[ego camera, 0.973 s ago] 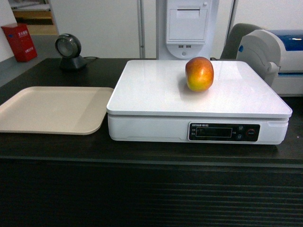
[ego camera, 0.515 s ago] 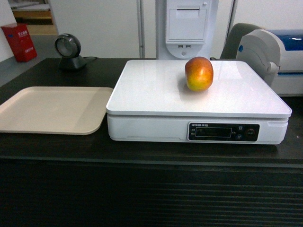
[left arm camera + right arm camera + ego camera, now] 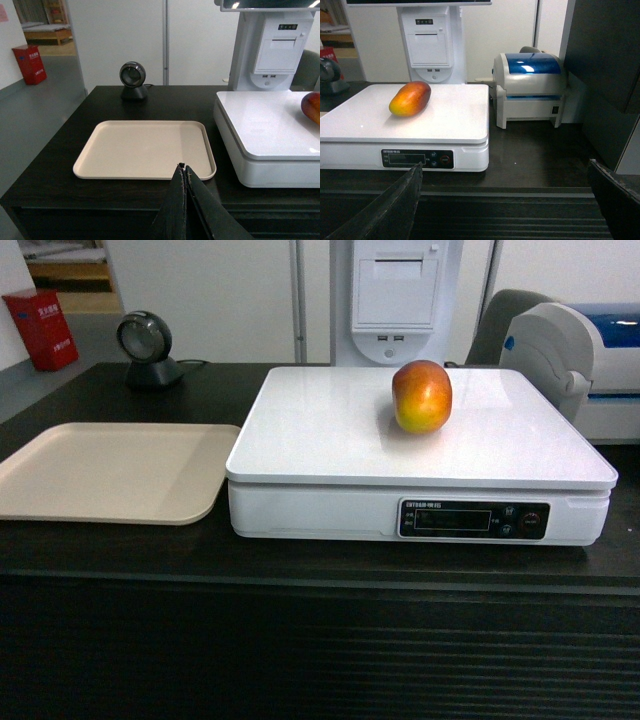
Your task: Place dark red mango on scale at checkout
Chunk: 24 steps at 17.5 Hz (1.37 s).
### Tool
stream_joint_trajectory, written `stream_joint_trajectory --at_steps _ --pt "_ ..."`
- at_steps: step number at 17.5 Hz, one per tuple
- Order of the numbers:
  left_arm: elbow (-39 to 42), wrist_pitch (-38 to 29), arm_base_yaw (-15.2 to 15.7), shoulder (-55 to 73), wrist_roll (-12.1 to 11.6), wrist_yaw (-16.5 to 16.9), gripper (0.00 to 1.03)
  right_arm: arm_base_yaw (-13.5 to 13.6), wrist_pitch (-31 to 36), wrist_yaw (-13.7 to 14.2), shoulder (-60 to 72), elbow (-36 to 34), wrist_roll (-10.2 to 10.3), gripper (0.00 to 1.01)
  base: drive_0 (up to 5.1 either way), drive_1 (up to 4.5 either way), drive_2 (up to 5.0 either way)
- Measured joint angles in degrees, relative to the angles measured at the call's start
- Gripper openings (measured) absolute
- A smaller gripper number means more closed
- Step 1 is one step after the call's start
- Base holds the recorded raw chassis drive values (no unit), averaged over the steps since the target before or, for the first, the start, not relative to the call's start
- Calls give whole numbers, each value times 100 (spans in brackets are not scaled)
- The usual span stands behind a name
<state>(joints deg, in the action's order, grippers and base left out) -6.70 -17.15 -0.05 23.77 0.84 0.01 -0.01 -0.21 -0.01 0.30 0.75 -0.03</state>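
On the scale [image 3: 420, 440] you see the dark red mango [image 3: 421, 396] lying free; your left gripper [image 3: 183, 172] is closed empty, your right gripper [image 3: 505, 187] spread wide.

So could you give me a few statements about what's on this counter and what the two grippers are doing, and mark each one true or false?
1. The dark red mango lies on the scale. True.
2. The beige tray holds a second fruit. False: nothing lies on it.
3. The left gripper is shut. True: its fingers meet.
4. The right gripper grips the mango. False: it is open, back from the scale.
5. The tray sits right of the scale in the head view. False: it sits left.
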Motion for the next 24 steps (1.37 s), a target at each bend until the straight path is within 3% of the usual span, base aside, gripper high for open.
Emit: stream_joint_trajectory --at_steps 15,17,24 --pt "616 754 0 -1425 -2 0 2 0 0 0 0 0 0 98 0 0 0" --pt "612 1786 0 -2267 -2 -9 2 0 -2 2 0 0 0 98 0 0 0" --pt "612 1738 0 -2321 -4 -4 2 0 0 0 0 0 0 98 0 0 0"
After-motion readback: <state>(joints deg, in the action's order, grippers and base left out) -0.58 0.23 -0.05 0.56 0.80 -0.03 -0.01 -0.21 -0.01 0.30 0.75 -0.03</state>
